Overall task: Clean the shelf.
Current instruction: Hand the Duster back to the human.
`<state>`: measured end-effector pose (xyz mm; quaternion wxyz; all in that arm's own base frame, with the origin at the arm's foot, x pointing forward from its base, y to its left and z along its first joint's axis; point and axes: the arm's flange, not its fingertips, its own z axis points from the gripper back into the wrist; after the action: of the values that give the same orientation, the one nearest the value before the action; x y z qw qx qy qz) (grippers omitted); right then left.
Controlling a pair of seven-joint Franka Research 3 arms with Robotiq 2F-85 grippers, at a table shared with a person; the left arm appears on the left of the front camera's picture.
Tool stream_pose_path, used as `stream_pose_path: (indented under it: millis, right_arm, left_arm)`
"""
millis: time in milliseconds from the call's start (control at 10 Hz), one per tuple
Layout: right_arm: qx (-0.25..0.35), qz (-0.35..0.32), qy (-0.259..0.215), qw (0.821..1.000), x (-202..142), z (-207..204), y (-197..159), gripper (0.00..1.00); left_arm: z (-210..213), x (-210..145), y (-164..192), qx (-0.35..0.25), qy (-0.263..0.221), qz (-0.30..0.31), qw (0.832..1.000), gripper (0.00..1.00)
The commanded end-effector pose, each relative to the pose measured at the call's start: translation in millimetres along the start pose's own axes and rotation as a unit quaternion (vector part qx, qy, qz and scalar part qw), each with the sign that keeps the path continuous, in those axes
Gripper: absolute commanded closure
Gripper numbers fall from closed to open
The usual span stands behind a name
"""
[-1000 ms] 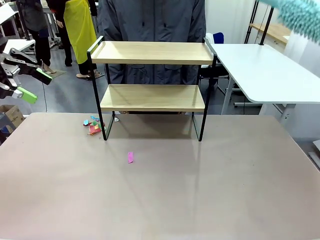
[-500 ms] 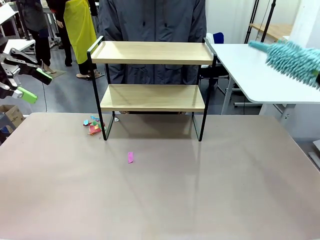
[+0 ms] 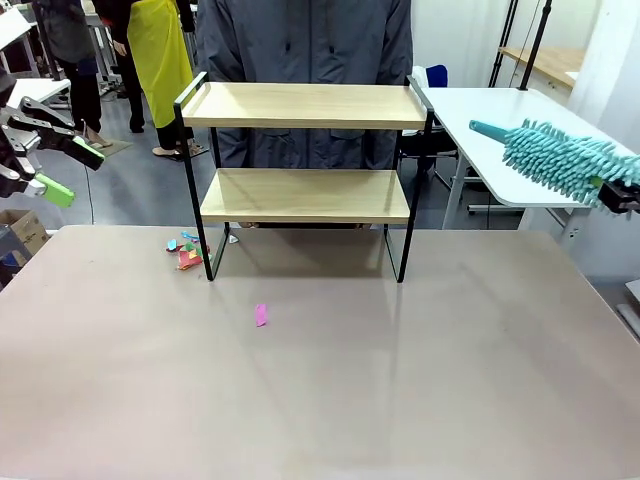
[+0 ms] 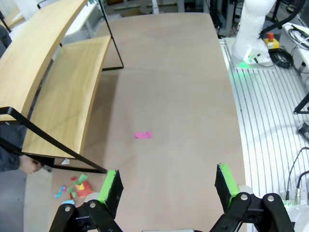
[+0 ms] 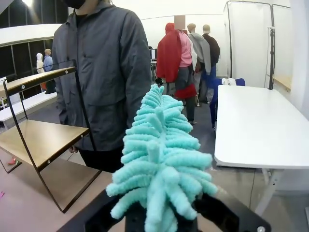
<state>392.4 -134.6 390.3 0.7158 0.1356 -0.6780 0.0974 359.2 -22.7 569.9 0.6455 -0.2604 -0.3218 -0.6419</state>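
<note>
Now the right pincer [image 3: 622, 192], clenched on the fluffy teal duster [image 3: 558, 160], should sweep gently along the two-tier wooden shelf [image 3: 305, 150]; the left pincer [image 4: 166, 186] waits released.

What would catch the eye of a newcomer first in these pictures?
First, the fluffy turquoise duster held by the right claw at the right edge, its tip pointing toward the shelf. The shelf stands at the table's far side, a person right behind it. Colourful scraps lie by its left leg, a pink scrap in front.
</note>
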Motion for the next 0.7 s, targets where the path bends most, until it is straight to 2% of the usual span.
stream_pose_path:
  millis: [0,600]
  right_arm:
    - [-0.002,0.003,0.004,1.000,2.6,0.6,1.1,0.83]
    - [-0.002,0.003,0.004,1.000,2.6,0.6,1.1,0.83]
  left_arm:
    - [0.8,3.2,0.2,-0.001,-0.013,0.003,1.000,0.00]
    - [0.8,3.2,0.2,-0.001,-0.013,0.003,1.000,0.00]
